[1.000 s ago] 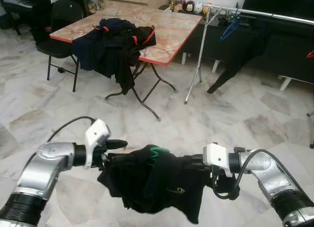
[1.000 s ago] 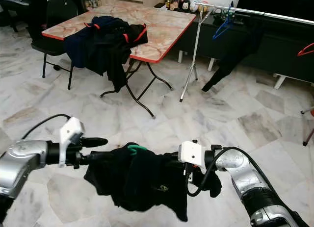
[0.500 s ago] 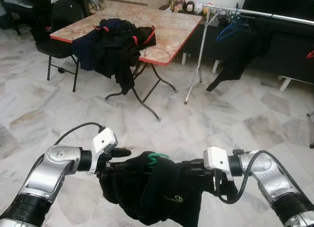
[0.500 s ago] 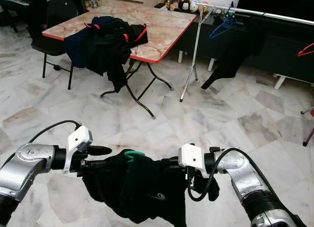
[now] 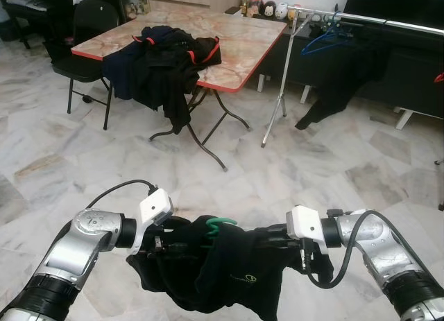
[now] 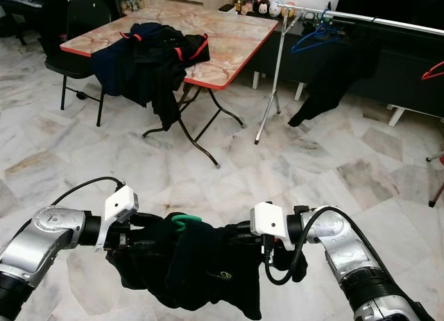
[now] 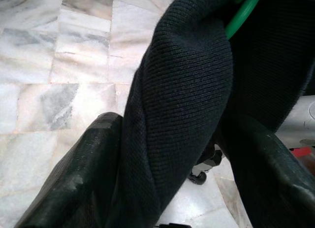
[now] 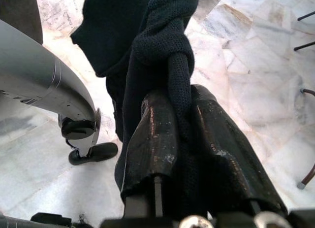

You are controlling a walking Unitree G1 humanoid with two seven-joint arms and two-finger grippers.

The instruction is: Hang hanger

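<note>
Left hand [image 7: 167, 154] and right hand [image 8: 184, 139], both clamped on a black knit garment [image 5: 236, 272], stretch it on a green hanger [image 5: 220, 226] above the marble floor [image 5: 333, 175]; ahead, a clothes rail [image 5: 388, 21] beside the clothes-heaped table [image 5: 243, 44]

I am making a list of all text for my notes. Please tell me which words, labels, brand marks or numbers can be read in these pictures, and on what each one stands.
No text can be read.
Black garment, held between the left gripper and right gripper: a small pale round logo with letters under it, too small and blurred to read.
Jars at the far end of the table: labels too small to read.
</note>
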